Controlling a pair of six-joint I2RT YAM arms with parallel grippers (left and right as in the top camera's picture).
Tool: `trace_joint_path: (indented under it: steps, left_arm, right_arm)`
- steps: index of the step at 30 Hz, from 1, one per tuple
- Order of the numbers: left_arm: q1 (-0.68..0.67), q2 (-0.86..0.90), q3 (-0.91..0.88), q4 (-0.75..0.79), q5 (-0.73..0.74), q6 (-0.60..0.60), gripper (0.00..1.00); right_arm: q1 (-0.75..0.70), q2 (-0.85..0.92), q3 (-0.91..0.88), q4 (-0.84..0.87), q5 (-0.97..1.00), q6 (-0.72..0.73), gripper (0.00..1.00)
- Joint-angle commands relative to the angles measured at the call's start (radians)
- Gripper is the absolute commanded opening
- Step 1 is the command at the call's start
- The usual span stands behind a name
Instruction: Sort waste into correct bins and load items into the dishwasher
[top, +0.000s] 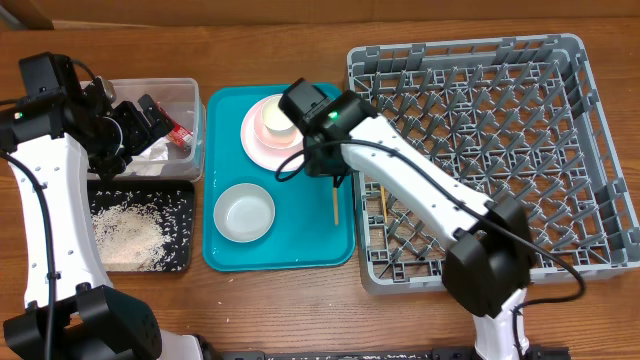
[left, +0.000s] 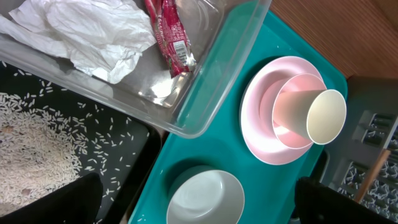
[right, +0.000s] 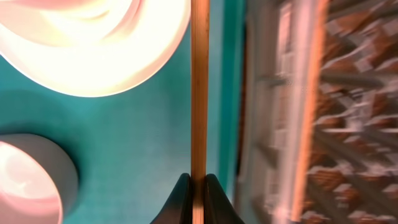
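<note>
Left arm (top: 45, 200) based at near-left corner of tabletop, extended toward far-left corner, wrist bent inward. Left gripper (top: 140, 122) held wide apart, nothing gripped. Right arm (top: 420, 180) based at near edge, stretched diagonally toward tabletop centre. Right gripper (right: 198, 182) held low, jaws pinched tight on chopstick (right: 199, 93).

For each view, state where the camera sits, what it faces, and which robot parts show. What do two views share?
Overhead: above the table, looking down on tray and rack; both arms show.
Left wrist: above the tub, facing napkin, plate and bowl; open fingers at bottom edge.
Right wrist: low over the tray, looking along the chopstick its shut fingers pinch.
Shared: both wrist views show plate and bowl.
</note>
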Motion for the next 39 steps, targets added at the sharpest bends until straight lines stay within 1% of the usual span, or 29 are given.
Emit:
trace_joint_path:
  steps: [1,5,17,25,26,27,29,37,39]
  left_arm:
    - [-0.001,-0.024,0.017,-0.002,-0.003,0.022,1.00]
    - [-0.001,-0.024,0.017,-0.002,-0.003,0.022,1.00]
    - [-0.001,-0.024,0.017,-0.002,-0.003,0.022,1.00]
    - [-0.001,-0.024,0.017,-0.002,-0.003,0.023,1.00]
    - [-0.001,-0.024,0.017,-0.002,-0.003,0.022,1.00]
    - [-0.001,-0.024,0.017,-0.002,-0.003,0.022,1.00]
    - [-0.001,-0.024,0.017,-0.002,-0.003,0.022,1.00]
    - [-0.001,-0.024,0.017,-0.002,-0.003,0.022,1.00]
    - [-0.001,-0.024,0.017,-0.002,-0.003,0.022,1.00]
  right_arm:
    - [-0.023,-0.056,0.032,-0.007,0.072,-0.102,0.04]
    - [-0.043,-0.056,0.031,-0.018,0.072,-0.171,0.04]
    - [-0.167,-0.056,0.031,-0.074,0.066,-0.177,0.04]
    - [-0.183,-0.056,0.026,-0.077,0.048,-0.177,0.05]
    - [-0.183,-0.056,0.024,-0.077,0.048,-0.176,0.08]
    - [-0.183,-0.056,0.024,-0.077,0.048,-0.176,0.08]
    - [-0.183,-0.056,0.016,-0.071,0.047,-0.167,0.12]
    - [-0.183,-0.056,-0.046,-0.027,0.007,-0.166,0.13]
    - [-0.183,-0.056,-0.049,-0.024,0.007,-0.166,0.17]
